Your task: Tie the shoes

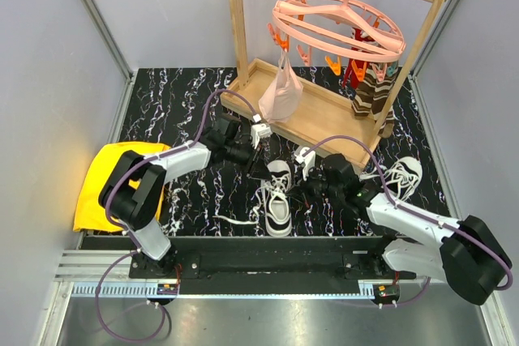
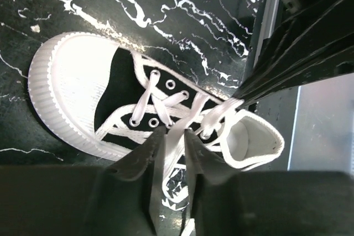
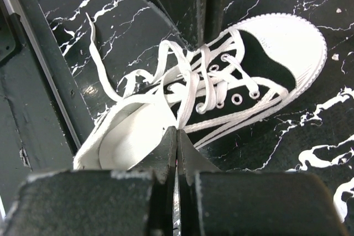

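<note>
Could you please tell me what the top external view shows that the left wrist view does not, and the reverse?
Only the top external view shows the second shoe on the right, the wooden rack, the pink hanger and the yellow cloth. Only the left wrist view shows, close up, the lace pinched in the left end effector. Both show the middle shoe on the black marbled table.

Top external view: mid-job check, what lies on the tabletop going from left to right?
Yellow cloth → middle sneaker → right sneaker
</note>
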You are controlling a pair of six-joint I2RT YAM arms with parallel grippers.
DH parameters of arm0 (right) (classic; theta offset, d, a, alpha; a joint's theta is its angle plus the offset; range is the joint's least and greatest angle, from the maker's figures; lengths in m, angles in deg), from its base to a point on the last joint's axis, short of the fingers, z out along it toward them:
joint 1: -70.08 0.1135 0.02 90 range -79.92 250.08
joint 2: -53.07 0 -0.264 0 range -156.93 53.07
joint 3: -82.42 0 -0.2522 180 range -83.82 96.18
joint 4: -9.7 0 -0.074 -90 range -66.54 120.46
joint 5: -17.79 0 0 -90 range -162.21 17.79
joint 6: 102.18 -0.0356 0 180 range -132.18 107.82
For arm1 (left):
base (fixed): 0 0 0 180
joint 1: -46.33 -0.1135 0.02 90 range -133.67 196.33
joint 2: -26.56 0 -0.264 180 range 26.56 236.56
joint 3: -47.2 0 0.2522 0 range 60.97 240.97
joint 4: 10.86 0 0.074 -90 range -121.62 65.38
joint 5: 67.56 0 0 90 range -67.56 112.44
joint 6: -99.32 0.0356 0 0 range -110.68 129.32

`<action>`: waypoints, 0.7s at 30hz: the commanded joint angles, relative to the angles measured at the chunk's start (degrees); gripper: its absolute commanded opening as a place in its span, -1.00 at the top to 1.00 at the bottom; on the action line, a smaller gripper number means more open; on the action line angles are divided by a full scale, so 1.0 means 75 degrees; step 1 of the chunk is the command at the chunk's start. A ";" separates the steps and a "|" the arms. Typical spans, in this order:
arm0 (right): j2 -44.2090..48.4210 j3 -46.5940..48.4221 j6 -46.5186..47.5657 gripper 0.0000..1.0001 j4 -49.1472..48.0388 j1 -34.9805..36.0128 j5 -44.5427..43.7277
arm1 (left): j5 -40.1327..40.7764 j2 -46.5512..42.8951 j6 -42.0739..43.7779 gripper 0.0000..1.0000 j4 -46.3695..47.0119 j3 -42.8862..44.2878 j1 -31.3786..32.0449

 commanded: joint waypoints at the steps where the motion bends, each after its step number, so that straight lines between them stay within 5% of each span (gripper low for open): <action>1: -0.0210 0.0457 0.0253 1.00 -0.0398 -0.0032 0.0153 | -0.0451 -0.0103 0.0119 0.74 0.0113 0.0366 -0.0003; 4: -0.0327 0.0551 0.0242 1.00 -0.0410 -0.0032 0.0211 | -0.0487 -0.0314 0.0048 0.99 0.0242 0.0319 -0.0003; 11: -0.0632 0.0785 0.0206 1.00 -0.0469 -0.0032 0.0235 | -0.0358 -0.0525 -0.0339 1.00 0.0348 0.0378 -0.0015; 14: -0.0492 0.0821 0.0335 1.00 -0.0282 -0.0032 0.0247 | -0.0007 -0.0549 -0.0140 0.34 0.0149 0.0354 -0.0073; 21: -0.0116 0.0703 0.0289 1.00 -0.0105 -0.0032 0.0177 | 0.0298 -0.0280 0.0715 0.05 -0.0367 0.0377 -0.0097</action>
